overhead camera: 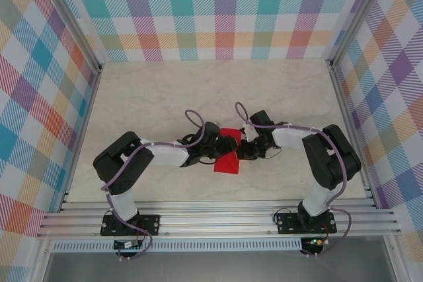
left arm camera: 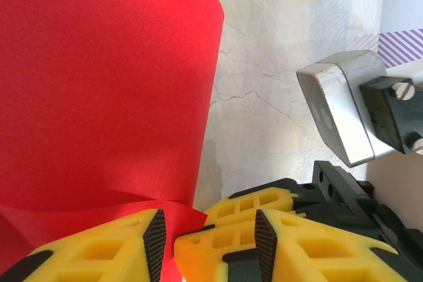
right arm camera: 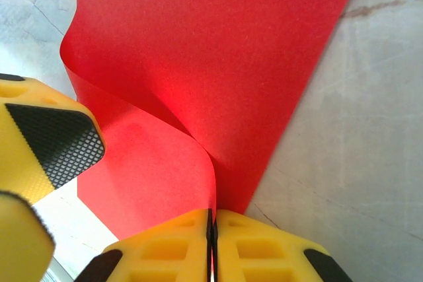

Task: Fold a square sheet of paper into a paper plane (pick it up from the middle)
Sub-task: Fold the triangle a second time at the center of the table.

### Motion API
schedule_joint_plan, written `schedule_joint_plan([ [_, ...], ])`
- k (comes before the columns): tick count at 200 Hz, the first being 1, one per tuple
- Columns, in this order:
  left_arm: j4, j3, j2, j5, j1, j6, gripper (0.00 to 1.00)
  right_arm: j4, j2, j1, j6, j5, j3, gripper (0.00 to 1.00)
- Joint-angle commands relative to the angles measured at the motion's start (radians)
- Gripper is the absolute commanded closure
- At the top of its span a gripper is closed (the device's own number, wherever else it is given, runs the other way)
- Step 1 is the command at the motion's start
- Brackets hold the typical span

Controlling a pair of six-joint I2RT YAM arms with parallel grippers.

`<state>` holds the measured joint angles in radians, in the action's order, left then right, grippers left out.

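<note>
As the two arms met over the middle of the surface [right arm camera: 370, 150], the fold looked only partly made; the paper plane [right arm camera: 218, 64] was a red sheet bent in a loose curve, not a pointed dart. The right tool [right arm camera: 213, 242] had its yellow fingers pressed together, pinching the paper's near edge where two layers ran down into a narrow V; ahead of that tool the sheet fanned out wide, one flap curling up and over to its left. The left tool [left arm camera: 210, 241] stood with its jaws spread; one black mesh pad [right arm camera: 56, 143] showed bare just to the left of the right tool's grip, near the red flap. Seen from the left wrist, the sheet rose ahead and to the left of that tool as a broad, smooth wall; a red sliver reached the gap between its jaws, though whether it touched either pad could not be told.

The step in hand appeared to be an early fold, the paper brought over on itself but not pressed flat; no sharp crease was visible along the curve. The next move probably called for the right tool to keep its pinch as an anchor while the left tool took hold of the curling flap or pressed it down onto the surface; the risk lay in the springy sheet twisting out of line.
</note>
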<state>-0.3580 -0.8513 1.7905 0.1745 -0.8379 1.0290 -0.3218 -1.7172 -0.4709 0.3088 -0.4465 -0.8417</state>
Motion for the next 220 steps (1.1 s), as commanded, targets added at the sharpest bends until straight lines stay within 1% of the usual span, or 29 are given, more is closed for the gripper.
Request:
schedule_joint_plan([
  [1,-0.039,0.024,-0.029,-0.001,-0.018,-0.003,0.57,0.011,-0.025,0.006,-0.010,0.000,-0.008,0.90],
  [53,-0.040,0.034,0.008,0.002,-0.022,0.014,0.59,0.018,-0.031,0.008,-0.008,0.002,-0.007,0.90],
  [93,-0.036,0.050,0.041,-0.017,-0.023,0.031,0.61,0.018,-0.030,0.012,-0.008,-0.001,-0.008,0.90],
  [166,-0.021,0.054,0.052,-0.034,-0.033,0.031,0.62,0.018,-0.033,0.015,-0.005,-0.002,-0.008,0.89],
  [187,-0.021,0.057,0.056,-0.039,-0.040,0.032,0.63,0.014,-0.021,0.016,0.005,0.001,-0.007,0.86],
  [220,-0.025,0.060,0.070,-0.050,-0.046,0.049,0.65,0.024,0.080,0.028,0.060,0.012,0.040,0.74],
])
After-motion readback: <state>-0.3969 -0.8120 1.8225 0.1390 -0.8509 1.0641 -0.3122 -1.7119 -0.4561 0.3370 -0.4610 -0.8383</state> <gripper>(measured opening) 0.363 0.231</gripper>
